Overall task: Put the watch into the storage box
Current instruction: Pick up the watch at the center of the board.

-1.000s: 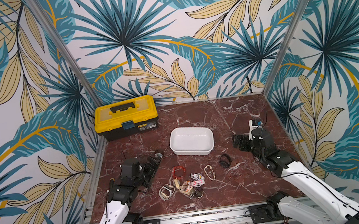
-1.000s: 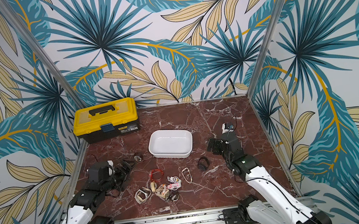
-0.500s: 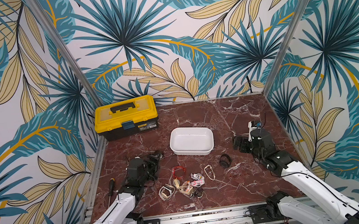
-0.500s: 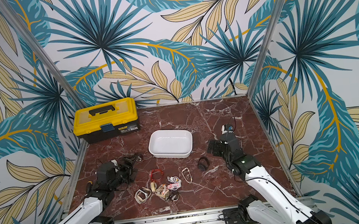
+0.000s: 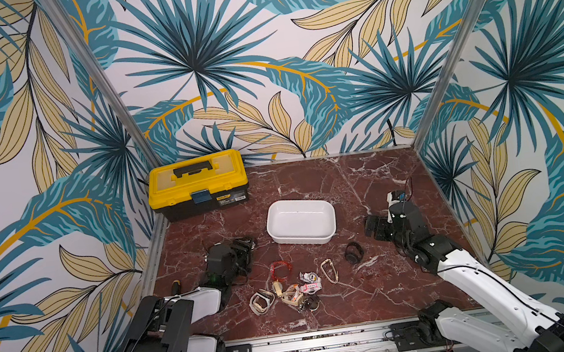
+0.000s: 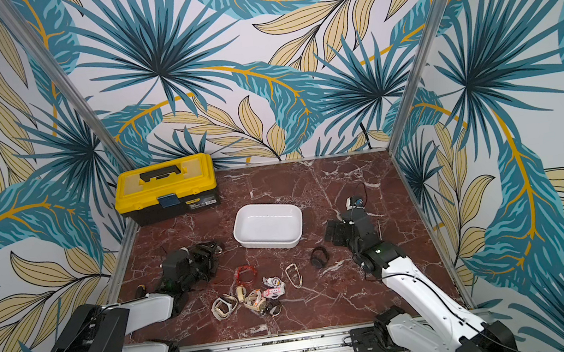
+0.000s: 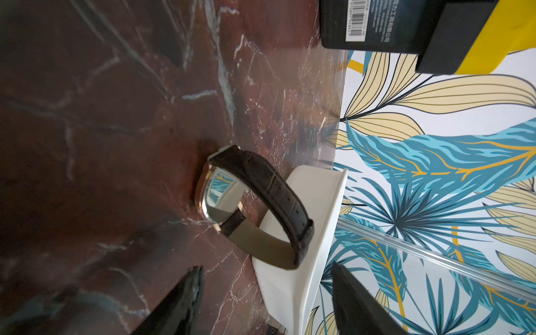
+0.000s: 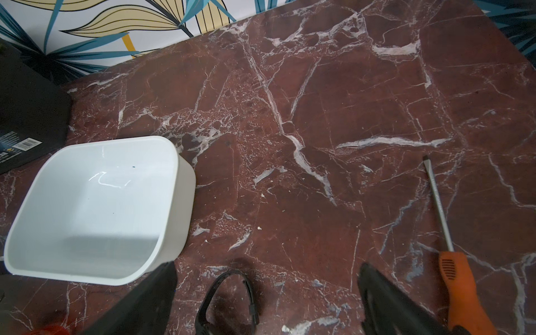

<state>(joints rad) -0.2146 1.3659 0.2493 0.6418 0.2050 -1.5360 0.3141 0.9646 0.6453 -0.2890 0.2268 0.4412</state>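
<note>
Red-marble tabletop (image 5: 348,183) enclosed by leaf-print walls. Yellow-lidded toolbox (image 5: 198,184) occupies the far left corner; storage box (image 5: 300,220) stands mid-table. Watch (image 7: 261,179), brown strap, rests case against the tabletop between the left gripper (image 7: 265,268) and the storage box wall, ahead of the parted, unloaded fingers. Right gripper (image 8: 266,265) fingers are spread wide, holding nothing; black watch (image 8: 229,301) and orange screwdriver (image 8: 458,290) lie near. Loose watch pile (image 5: 288,290) lies toward the front edge.
</note>
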